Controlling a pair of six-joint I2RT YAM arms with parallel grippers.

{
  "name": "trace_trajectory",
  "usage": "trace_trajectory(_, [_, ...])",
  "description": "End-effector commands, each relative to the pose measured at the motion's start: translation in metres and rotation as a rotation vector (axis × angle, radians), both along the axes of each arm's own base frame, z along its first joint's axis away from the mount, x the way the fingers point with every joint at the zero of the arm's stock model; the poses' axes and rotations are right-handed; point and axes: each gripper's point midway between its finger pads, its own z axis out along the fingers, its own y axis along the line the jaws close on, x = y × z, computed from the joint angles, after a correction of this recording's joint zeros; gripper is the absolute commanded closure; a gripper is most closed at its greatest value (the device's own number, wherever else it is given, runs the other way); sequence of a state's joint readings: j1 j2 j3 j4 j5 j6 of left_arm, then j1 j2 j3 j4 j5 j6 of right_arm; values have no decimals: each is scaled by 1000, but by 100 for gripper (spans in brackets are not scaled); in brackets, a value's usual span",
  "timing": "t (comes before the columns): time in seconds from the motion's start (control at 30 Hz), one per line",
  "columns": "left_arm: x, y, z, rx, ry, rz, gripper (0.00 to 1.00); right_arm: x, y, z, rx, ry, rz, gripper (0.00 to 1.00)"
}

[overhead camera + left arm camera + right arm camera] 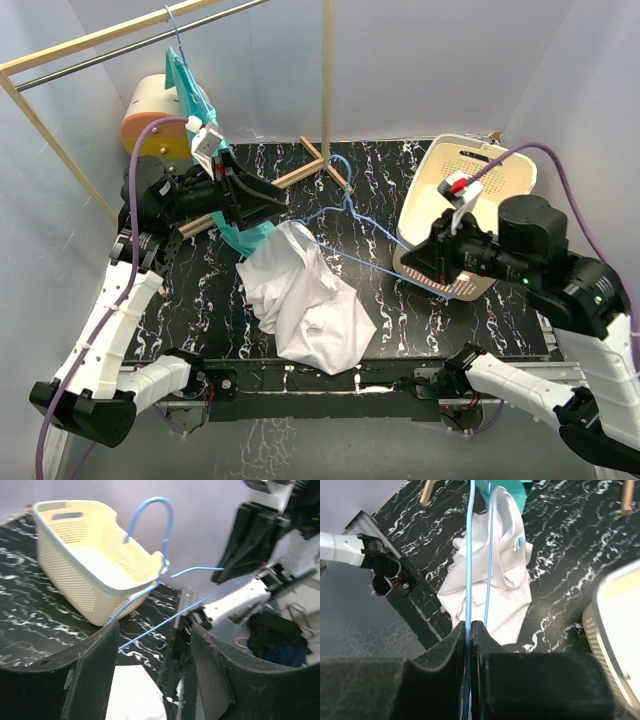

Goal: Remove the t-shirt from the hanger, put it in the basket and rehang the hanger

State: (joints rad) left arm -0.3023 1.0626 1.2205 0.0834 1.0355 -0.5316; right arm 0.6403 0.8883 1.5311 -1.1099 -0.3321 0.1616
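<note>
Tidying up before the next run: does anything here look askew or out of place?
The white t-shirt lies in a crumpled heap on the table rather than flat. The blue wire hanger slants across it, one end pinched in the shut right gripper, the other end at the shirt's top.

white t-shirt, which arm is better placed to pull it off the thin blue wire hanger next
Left. The left gripper is open and empty beside the crumpled white t-shirt, free to grab cloth. The right gripper is shut on the blue wire hanger, so it should probably hold that.
</note>
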Motion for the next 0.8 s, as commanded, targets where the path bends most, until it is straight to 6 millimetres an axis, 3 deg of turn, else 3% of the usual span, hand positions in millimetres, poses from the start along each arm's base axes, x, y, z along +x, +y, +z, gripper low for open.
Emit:
trace_trajectory(0.0, [16,19,14,13,-77,228,43,2,-30,18,10,-39,-170,92])
trace_trajectory(0.17, [29,47,1,20,-95,470,44,31,-31,35,33,-98,-275,92])
trace_trajectory(0.33, [18,79,-13,26,-121,650,45,86,-15,64,72,-222,-373,92])
trace_trajectory(0.47, [-4,108,-21,23,-147,780,46,139,11,86,118,-320,-426,92])
trace_trajectory(0.6, [-22,137,-39,23,-144,910,46,193,49,104,155,-392,-425,92])
trace_trajectory(0.77, [-40,170,-61,29,-133,1059,47,237,81,133,219,-500,-418,92])
